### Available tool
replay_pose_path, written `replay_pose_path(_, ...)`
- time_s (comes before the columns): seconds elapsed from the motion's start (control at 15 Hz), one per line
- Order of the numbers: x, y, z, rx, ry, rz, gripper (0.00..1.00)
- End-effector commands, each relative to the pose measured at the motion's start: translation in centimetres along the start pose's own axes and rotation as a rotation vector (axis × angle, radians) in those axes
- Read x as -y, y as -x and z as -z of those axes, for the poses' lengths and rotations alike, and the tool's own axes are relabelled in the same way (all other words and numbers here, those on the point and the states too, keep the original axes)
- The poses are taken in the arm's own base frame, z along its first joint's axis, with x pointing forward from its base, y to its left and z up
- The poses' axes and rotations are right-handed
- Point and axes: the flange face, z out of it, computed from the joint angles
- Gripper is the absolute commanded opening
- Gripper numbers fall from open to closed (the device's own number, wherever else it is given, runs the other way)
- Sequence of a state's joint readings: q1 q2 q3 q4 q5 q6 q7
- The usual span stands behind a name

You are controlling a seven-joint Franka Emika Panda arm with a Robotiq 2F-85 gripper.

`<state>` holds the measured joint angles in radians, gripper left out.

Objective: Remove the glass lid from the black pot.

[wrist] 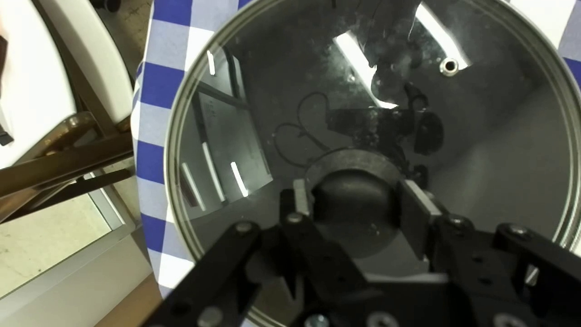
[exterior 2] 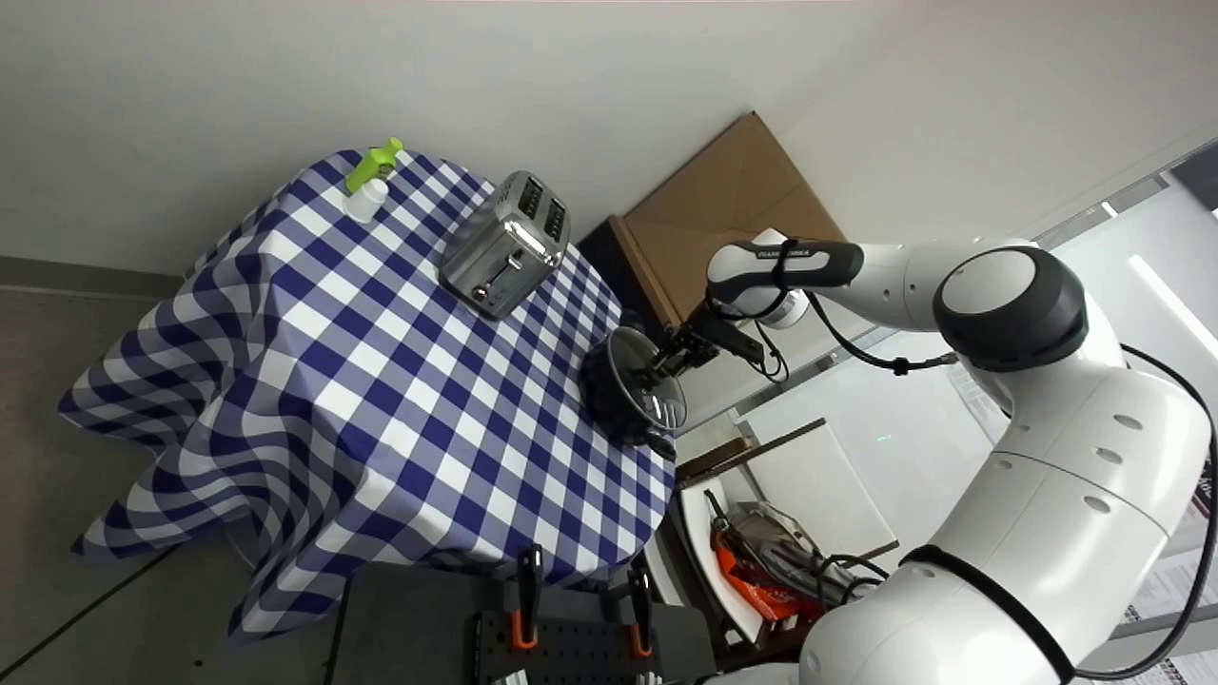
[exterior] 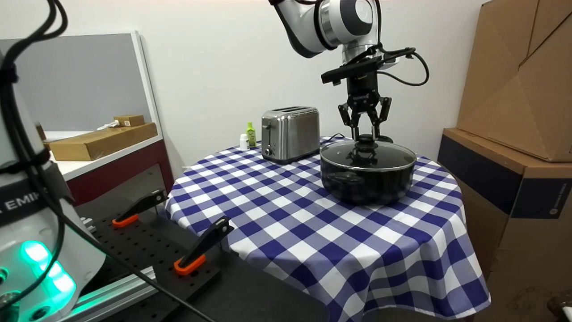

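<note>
Sitting on the round, blue-and-white-checked worktop (exterior: 277, 223) is a wide, shallow black pot (exterior: 366, 185), with its see-through, thin-rimmed glass lid (wrist: 494, 118) on top. A boxy silver toaster (exterior: 292, 134) stands near the pot, a bit apart. As for the black pincer (exterior: 365, 133), its pads (wrist: 301, 197) flank the lid's rounded black knob (wrist: 356, 202), but I honestly can't tell if they're actually squeezing it. Tiniest bit: a pale-ringed hole (wrist: 449, 66) in the glass.
</note>
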<state>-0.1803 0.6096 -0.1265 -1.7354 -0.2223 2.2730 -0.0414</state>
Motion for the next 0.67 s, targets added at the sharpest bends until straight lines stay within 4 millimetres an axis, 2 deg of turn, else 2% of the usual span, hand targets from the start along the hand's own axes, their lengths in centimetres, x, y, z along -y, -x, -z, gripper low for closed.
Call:
replay_pose_path(0.0,-0.4,-0.3,0.1,0.011,-0.008,0.013,0.24)
replay_pose_path(0.27,-1.2,1.5,3.7,0.018,-0.025,0.033,0.24)
replay_pose_path(0.4,-2.1,3.0,6.1,0.022,-0.022,0.044,0.24)
replay_pose_path(0.6,-3.3,6.2,10.5,0.035,-0.021,0.051,0.24)
